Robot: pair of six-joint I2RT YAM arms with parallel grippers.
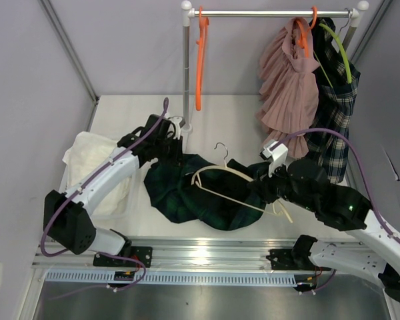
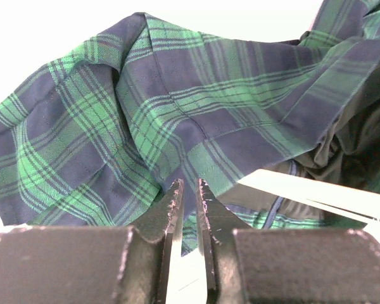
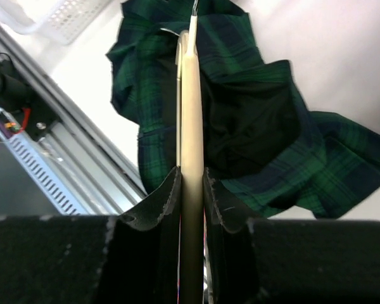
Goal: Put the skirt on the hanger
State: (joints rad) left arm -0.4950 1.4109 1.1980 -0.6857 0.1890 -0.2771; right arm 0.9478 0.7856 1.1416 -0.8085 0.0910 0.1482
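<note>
The dark green and navy tartan skirt [image 1: 180, 197] lies crumpled on the white table [image 1: 240, 127] between my two arms. The cream plastic hanger [image 3: 191, 101] is held in the air above it. From the overhead view I judge that the hanger is above the cloth and not yet inside the waist, though I cannot be sure of this.

The right gripper [image 3: 191, 180] is clamped on one arm of the hanger, which runs straight out between the fingers. The left gripper [image 2: 188, 190] is at the far left edge of the skirt with its jaws very narrow. Its wrist camera does not show me whether a fold of cloth is pinched between them or only lies just beyond the tips.

These are the risks that I see:

- If the left jaws hold nothing, a lift on that side will bring up no cloth, and the hanger will only slide over the heap.
- If they hold one layer only (the skirt seems to have a dark lining), the waist may not open, and the hanger arm can catch in the lining or go between wrong layers.
- The right grip is far from the hook, on a smooth bar. A pull from the cloth can turn the hanger in the fingers or make it slip.
- If both arms pull apart too strongly, the cloth may come out of the left fingers, or the skirt may be dragged toward the near edge of the table.
</note>
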